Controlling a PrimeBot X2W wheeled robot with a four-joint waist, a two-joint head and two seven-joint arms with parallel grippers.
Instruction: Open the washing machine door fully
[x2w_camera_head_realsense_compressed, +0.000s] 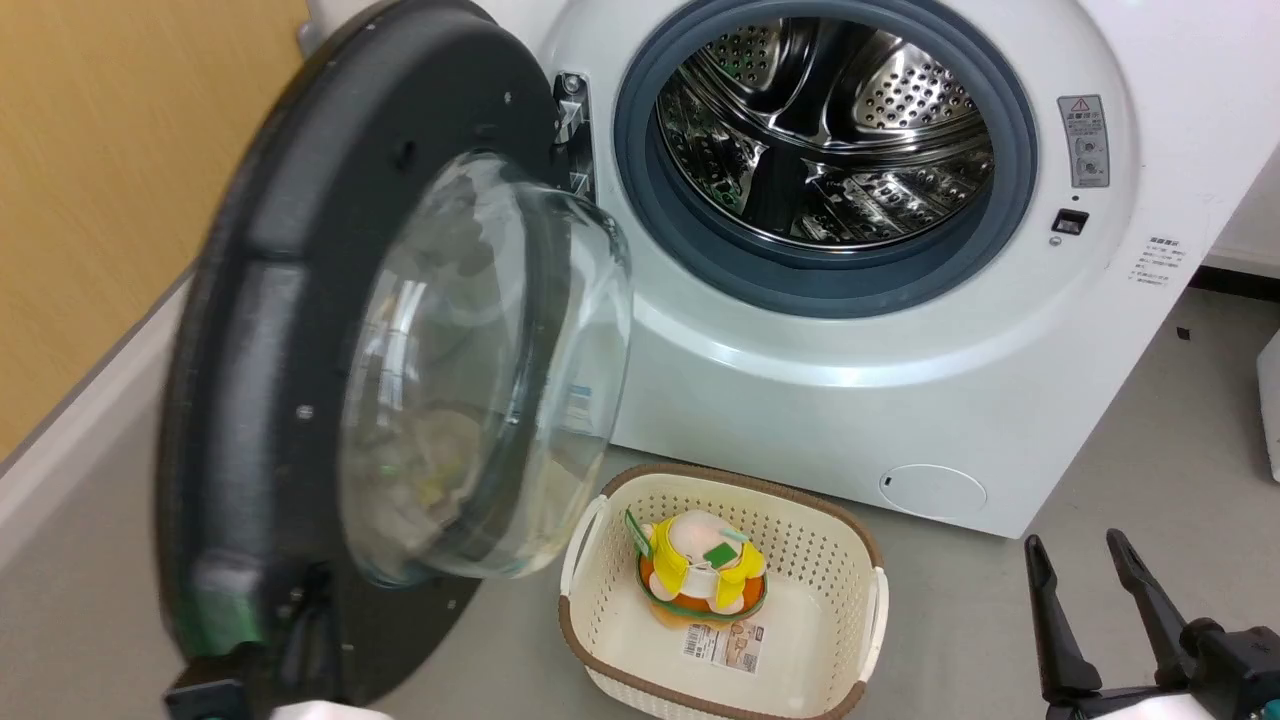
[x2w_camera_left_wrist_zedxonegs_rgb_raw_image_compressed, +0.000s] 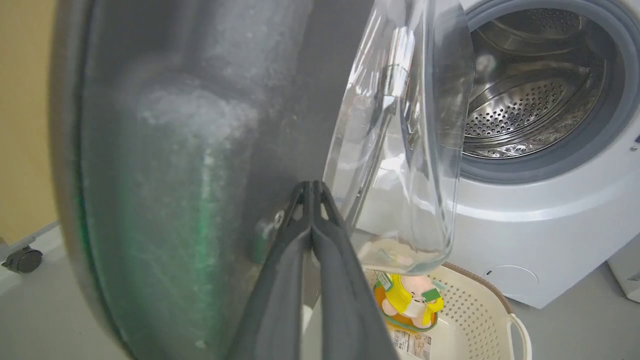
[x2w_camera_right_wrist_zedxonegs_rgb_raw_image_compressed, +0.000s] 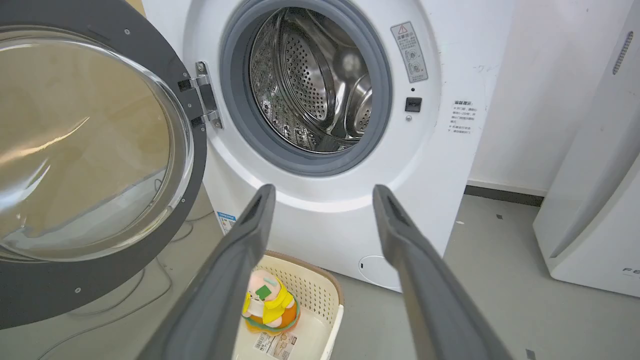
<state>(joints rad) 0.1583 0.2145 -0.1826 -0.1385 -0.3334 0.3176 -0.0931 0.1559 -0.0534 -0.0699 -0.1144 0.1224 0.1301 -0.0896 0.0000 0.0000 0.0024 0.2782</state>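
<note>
Warning triangle on grey sticker on washing machine, beyond right hand; print below unreadable. "FE" on white appliance, right of hand. Barcode sticker in basket, illegible.

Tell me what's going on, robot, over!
Left gripper jaws shut, tips at back of washing machine door. Right gripper jaws open, holding nothing. Door wide open, drum mouth exposed. Basket with toy on floor near door's lower edge.

Black door, white washing machine
</note>
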